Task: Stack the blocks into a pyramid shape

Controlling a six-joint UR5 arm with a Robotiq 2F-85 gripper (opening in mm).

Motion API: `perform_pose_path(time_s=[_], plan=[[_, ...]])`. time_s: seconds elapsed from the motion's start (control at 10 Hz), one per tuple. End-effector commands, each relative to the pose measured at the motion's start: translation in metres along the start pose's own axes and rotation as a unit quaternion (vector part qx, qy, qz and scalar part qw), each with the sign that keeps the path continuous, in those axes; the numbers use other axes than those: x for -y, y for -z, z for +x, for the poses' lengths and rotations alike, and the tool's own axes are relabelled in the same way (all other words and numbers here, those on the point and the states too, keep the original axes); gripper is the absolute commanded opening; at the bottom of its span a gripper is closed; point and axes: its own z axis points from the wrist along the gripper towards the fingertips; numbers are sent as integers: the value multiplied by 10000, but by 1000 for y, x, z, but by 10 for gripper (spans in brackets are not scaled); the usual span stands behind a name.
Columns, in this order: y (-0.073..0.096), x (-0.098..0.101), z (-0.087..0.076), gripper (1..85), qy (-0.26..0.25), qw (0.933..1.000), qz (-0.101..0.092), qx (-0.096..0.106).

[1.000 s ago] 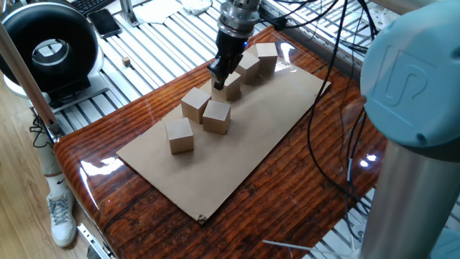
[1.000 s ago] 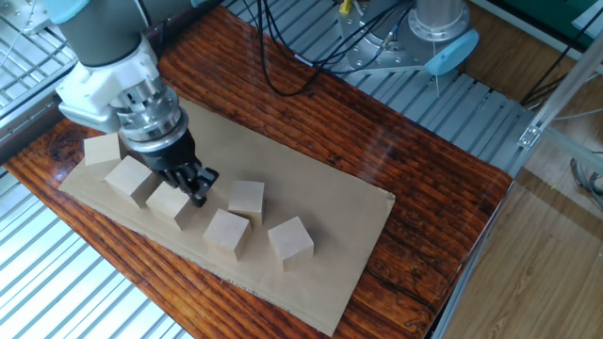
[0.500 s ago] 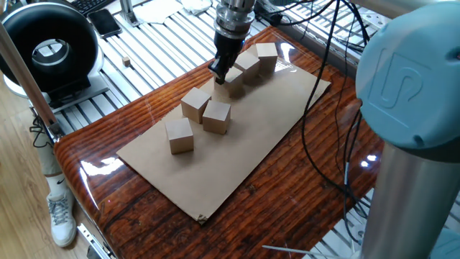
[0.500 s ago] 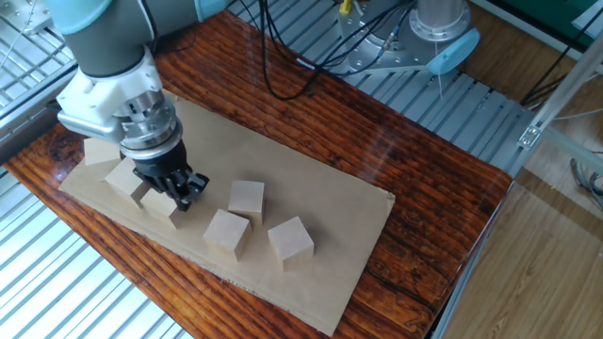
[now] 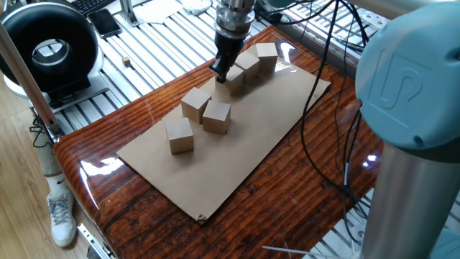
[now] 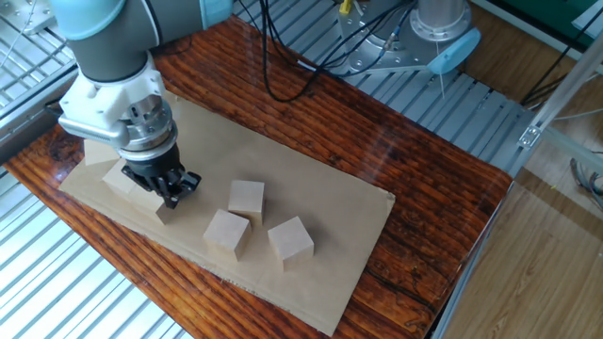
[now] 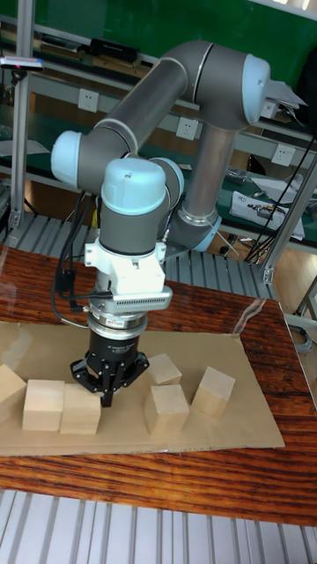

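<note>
The robot arm (image 7: 167, 132) bends over the table and points its gripper (image 6: 170, 191) straight down at a block (image 7: 81, 410) in the row of three; its black fingers are nearly shut and sit against the edge of this block, not around it. All six blocks (image 5: 215, 116) are plain, pale wooden cubes with sharp edges. They lie flat on a smooth brown cardboard sheet (image 5: 244, 155) on the shiny dark wood table (image 6: 415, 169)

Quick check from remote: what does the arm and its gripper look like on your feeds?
The arm has grey tube links with light-blue joint caps. A white wrist block with a slotted strip carries a silver collar and a black gripper with dark fingers. Black cables run alongside the wrist.
</note>
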Motion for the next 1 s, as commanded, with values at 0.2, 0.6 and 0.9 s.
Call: perform_pose_path(time_s=[0.2, 0.6, 0.9], plan=[[-6, 15, 6, 60, 68, 9999, 132, -31], [-9, 15, 18, 53, -15, 9998, 45, -177], [7, -29, 7, 80, -729, 9948, -712, 7]])
